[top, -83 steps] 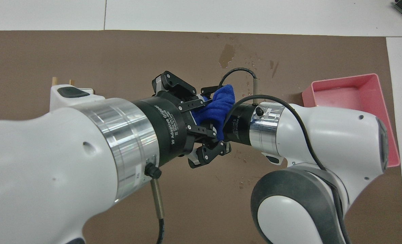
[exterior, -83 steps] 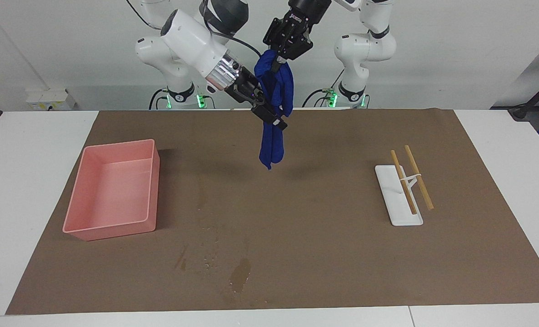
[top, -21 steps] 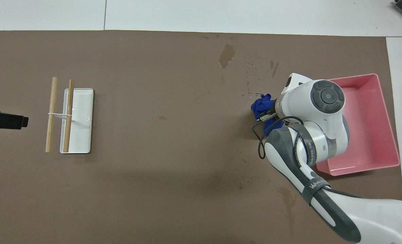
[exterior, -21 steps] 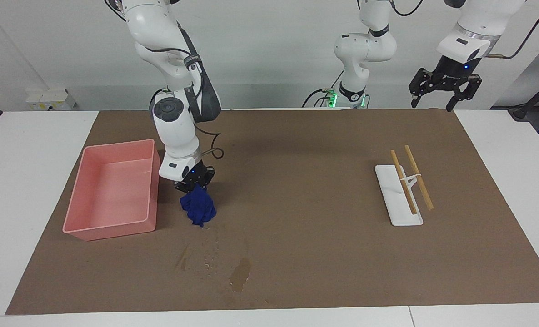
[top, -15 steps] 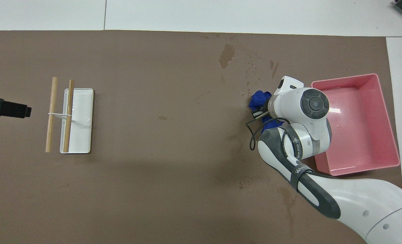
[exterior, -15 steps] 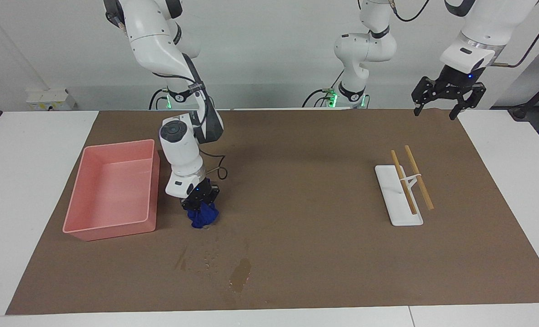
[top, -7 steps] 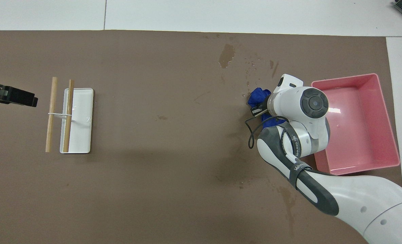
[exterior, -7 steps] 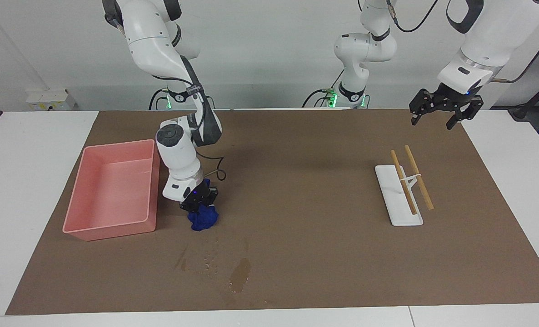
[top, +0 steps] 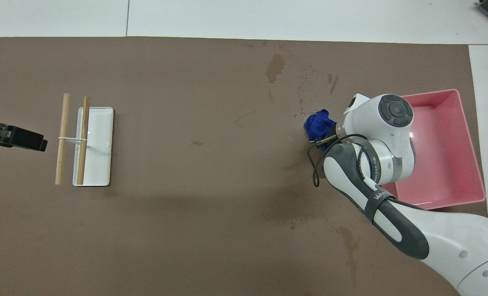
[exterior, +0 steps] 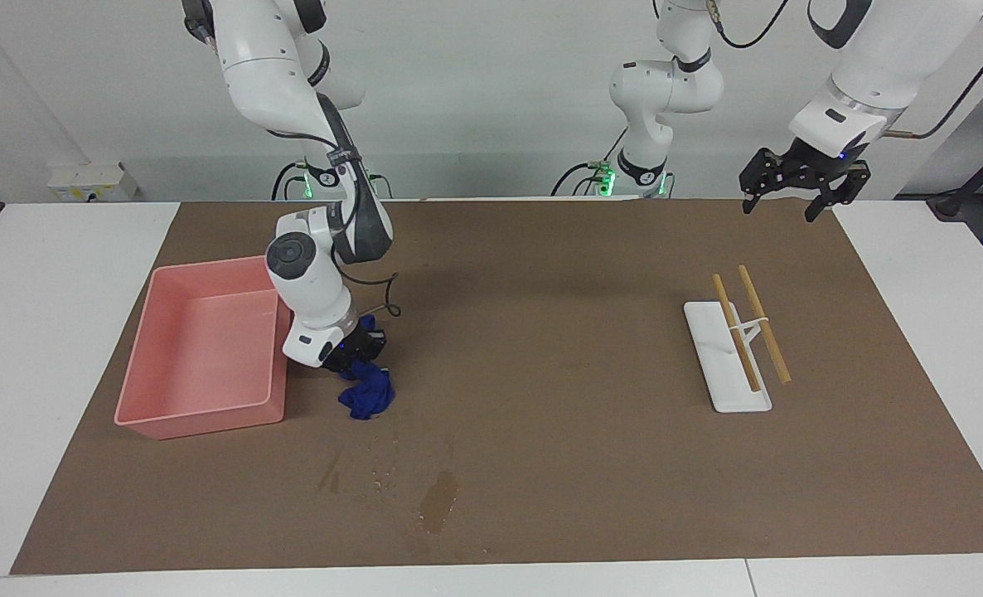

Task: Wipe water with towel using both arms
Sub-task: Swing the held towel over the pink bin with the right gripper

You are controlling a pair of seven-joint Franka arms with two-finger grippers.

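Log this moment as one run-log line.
right gripper: shut on towel, pressed to brown paper beside pink tray | left gripper: open, waiting above table edge | water: unwiped

Two white jointed robot arms with rounded glossy shells, dark grey bands at the joints and round grey caps on the joint sides. Silver rings sit at the wrists. Thin black cables loop along each arm. Green lights glow at both bases. Small blue lights shine above the black, linked-finger grippers. Grey lettering marks one forearm band.
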